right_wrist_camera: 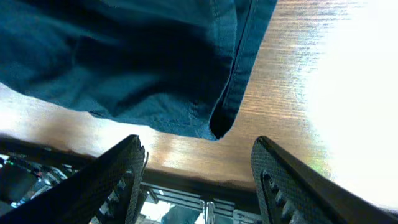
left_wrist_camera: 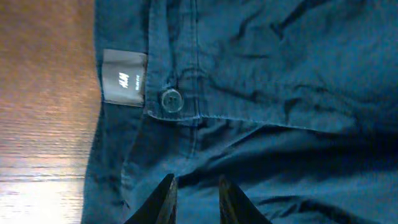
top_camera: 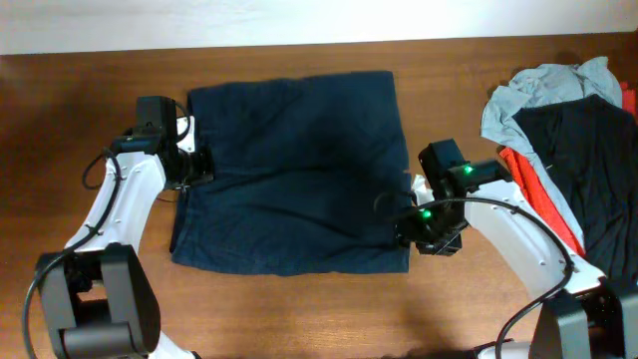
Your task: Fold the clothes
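right wrist view: right fingers (right_wrist_camera: 109, 180) wide before the shorts (right_wrist_camera: 124, 62); left fingers (left_wrist_camera: 163, 202) narrow, can't tell if holding.

The overhead view is evenly and softly lit from above and sharp except around the right gripper; the arms (top_camera: 118, 199) cast faint, short shadows on the table (top_camera: 299, 309), and a pale strip (top_camera: 299, 20) along the top edge is washed out. The dark shorts (top_camera: 299, 170) swallow detail, their creases barely readable. The left wrist view is dim and bluish, with a dull sheen on the wood at lower left. In the right wrist view hard glare burns out the wood at right, while the right gripper (right_wrist_camera: 198, 144) looms dark and soft-edged
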{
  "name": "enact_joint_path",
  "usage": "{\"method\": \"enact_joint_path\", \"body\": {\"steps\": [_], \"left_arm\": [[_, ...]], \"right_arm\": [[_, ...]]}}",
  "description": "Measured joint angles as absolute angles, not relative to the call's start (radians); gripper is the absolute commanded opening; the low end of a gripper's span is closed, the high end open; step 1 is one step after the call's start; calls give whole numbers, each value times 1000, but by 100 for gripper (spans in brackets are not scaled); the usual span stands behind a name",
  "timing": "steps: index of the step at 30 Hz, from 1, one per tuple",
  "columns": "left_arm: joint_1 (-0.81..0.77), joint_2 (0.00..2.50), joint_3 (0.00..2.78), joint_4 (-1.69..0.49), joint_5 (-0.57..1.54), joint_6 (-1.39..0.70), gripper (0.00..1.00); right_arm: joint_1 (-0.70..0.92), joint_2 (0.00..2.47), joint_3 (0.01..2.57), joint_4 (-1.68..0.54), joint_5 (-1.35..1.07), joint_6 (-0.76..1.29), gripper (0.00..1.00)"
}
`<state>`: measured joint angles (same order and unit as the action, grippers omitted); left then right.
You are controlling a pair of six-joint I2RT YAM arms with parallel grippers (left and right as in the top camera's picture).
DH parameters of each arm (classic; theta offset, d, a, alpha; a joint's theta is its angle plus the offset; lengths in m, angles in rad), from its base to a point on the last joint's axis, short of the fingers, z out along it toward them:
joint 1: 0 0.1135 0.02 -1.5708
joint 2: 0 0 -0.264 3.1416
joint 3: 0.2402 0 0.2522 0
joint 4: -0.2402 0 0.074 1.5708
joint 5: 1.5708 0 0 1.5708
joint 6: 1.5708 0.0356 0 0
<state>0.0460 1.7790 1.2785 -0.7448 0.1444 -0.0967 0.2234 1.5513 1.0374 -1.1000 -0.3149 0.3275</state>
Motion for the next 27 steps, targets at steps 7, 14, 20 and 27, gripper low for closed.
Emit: {"method": "enact_joint_path", "body": {"steps": [7,14,20,27], "left_arm": [[29,1779,1278,-807,154,-93,23],[27,1779,1278,-833,158,-93,23],[27,1773,1278,-860,152,-93,23],[27,1674,1277,-913,103,-93,23]], "right_arm": [[223,1554,964,-1011,-321,360,65],[223,1555,898,-881,-391,373,44],[223,1556,883,-873,-434,377,4],[223,1553,886,-1051,-377,377,4]]}}
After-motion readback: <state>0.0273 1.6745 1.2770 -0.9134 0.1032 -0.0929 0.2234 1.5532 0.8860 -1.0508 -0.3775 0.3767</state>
